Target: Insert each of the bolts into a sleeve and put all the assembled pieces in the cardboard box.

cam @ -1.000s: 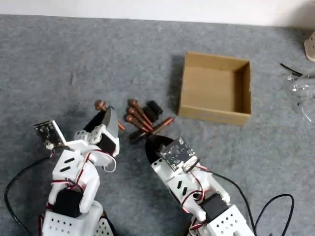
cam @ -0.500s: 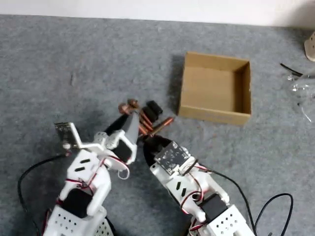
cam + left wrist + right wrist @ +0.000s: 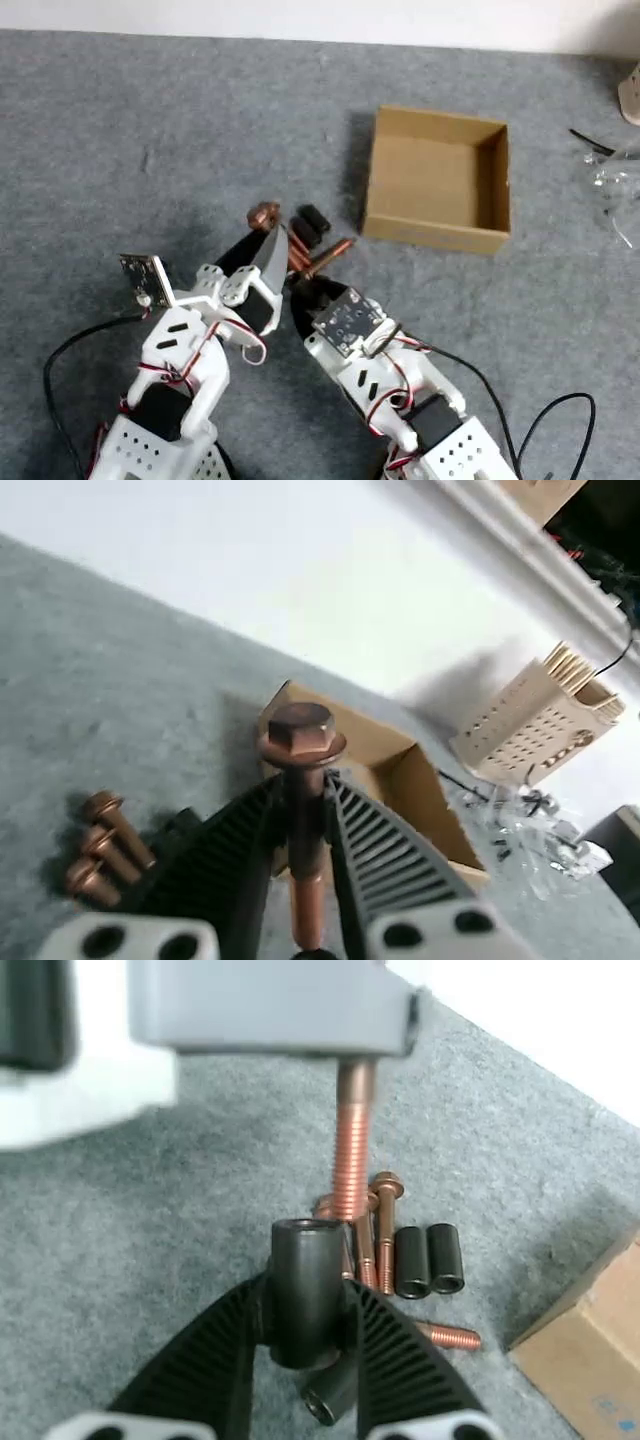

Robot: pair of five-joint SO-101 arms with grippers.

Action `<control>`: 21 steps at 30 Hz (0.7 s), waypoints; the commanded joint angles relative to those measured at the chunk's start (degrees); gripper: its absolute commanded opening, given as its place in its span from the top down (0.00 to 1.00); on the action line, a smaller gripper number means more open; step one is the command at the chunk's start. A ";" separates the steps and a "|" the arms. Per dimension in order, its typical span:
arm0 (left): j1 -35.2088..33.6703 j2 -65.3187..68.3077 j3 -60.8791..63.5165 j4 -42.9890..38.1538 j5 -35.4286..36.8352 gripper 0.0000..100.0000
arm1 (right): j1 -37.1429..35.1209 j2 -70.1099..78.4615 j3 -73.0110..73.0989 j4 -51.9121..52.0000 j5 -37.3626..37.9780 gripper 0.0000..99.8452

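My left gripper (image 3: pixel 303 792) is shut on a copper bolt (image 3: pixel 302 742), held head up; in the high view the bolt's head (image 3: pixel 263 215) sticks out past the fingers. My right gripper (image 3: pixel 303 1305) is shut on a black sleeve (image 3: pixel 302 1280), held upright with its mouth up. The bolt's threaded shaft (image 3: pixel 352 1145) hangs from the left gripper just above and slightly beside the sleeve's mouth. In the high view the right gripper (image 3: pixel 300 290) sits close beside the left gripper (image 3: pixel 266 245). The cardboard box (image 3: pixel 437 180) stands open at the back right.
Loose copper bolts (image 3: pixel 325 255) and black sleeves (image 3: pixel 312 222) lie in a pile between the grippers and the box. More of them appear in the right wrist view: bolts (image 3: pixel 384 1222), three sleeves (image 3: pixel 428 1258). Cables and clear plastic (image 3: pixel 610 170) lie at the right edge.
The left arm has swung right with the bolt, from left of the pile to over the right gripper's sleeve. The right arm shifted slightly.
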 commanded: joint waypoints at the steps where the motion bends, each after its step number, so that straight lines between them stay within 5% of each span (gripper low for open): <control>1: 1.10 -1.10 -3.38 4.40 -0.18 1.00 | 2.33 -1.10 8.48 -0.48 0.62 1.00; 7: 1.19 -1.19 -4.35 8.53 0.18 1.00 | 2.33 -1.10 8.48 -0.48 0.70 1.00; 21: -1.54 -1.19 -7.96 3.96 4.31 1.00 | 2.15 -1.10 8.57 -0.48 0.70 1.00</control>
